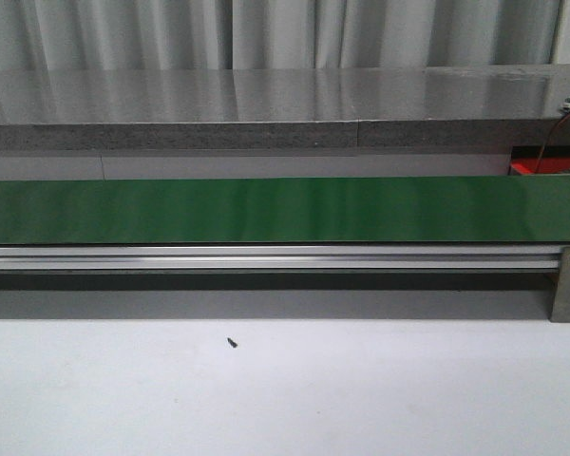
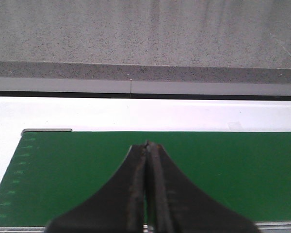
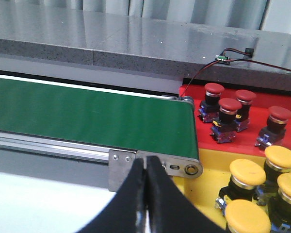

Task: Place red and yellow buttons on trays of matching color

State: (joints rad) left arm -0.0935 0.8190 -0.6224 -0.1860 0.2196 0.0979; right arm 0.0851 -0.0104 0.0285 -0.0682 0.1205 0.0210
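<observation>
Judging by their look, the buttons are rigid push switches: a smooth domed plastic cap on a narrower dark collar, over a small blocky base. Each seems light and hard, not fragile, but the glossy dome would likely slip under a pinch from above. The better hold would be across the collar or the square base beneath the cap, where the sides are flatter.

Only the right wrist view shows them. Four red buttons (image 3: 230, 110) stand on the red tray (image 3: 190, 91), just past the end of the green belt (image 3: 87, 114). At least four yellow buttons (image 3: 247, 173) stand on the yellow tray (image 3: 211, 167) next to it, close together; some are cut off by the frame edge, so there may be more. Every button seen sits on a tray of its own color, and none lies on the belt in any view.

The right claw (image 3: 146, 194) is pressed together and holds nothing, over the belt's metal end bracket (image 3: 120, 165). The left claw (image 2: 148, 184) is likewise pressed together and empty, above the belt's other end. In the front view the white tabletop (image 1: 361, 389) carries only a small dark speck (image 1: 232, 342).
</observation>
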